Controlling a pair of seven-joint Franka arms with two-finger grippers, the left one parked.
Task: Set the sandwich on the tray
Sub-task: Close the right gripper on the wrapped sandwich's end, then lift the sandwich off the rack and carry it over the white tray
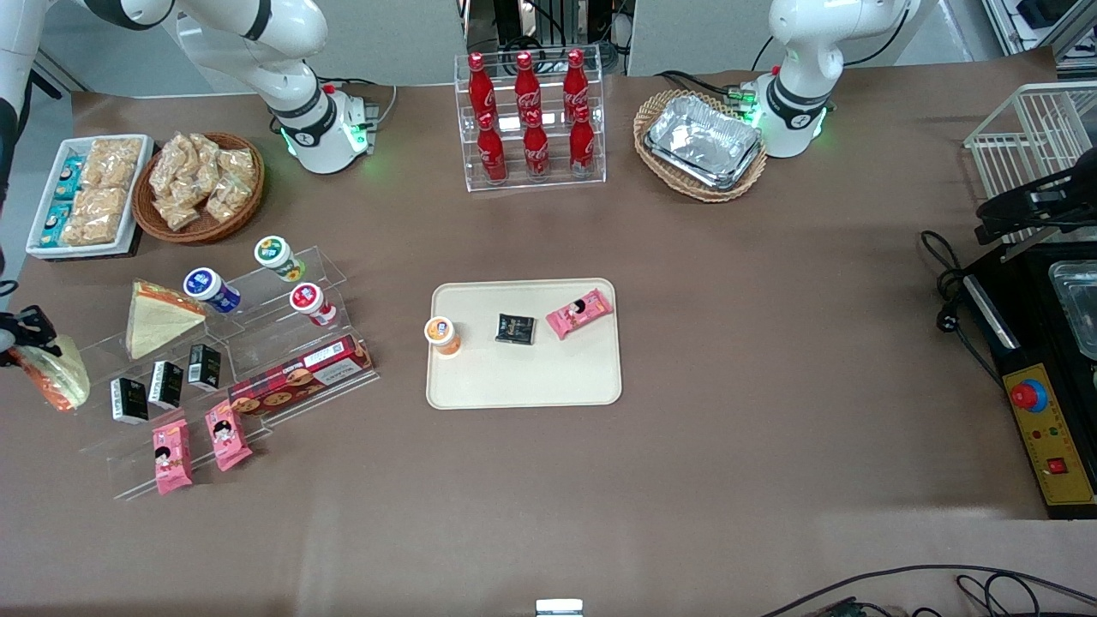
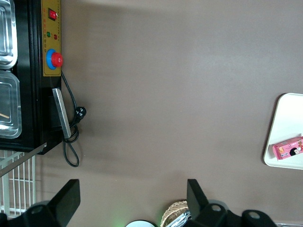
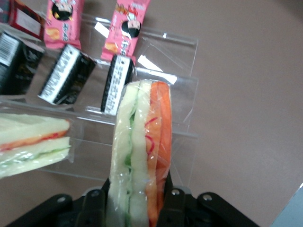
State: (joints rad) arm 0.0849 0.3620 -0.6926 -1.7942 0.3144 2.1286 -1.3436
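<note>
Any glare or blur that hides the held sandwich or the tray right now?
Front view: even light, cream-beige rectangular tray sharp; the clear-wrapped triangular sandwich sits at the frame edge, under the gripper. Right wrist view: sandwich slightly soft, wrap sheen mild, layers readable, jaws shut on it; the clear acrylic shelf glints.

My working arm [image 1: 257,38] is glossy white with black joint bands, a green-lit base ring [image 1: 356,137] and a black gripper [image 1: 26,330] at frame's left edge.

Six red cola bottles [image 1: 530,116] in clear rack; wicker basket of foil trays [image 1: 704,141]; second sandwich wedge [image 1: 157,317]
</note>
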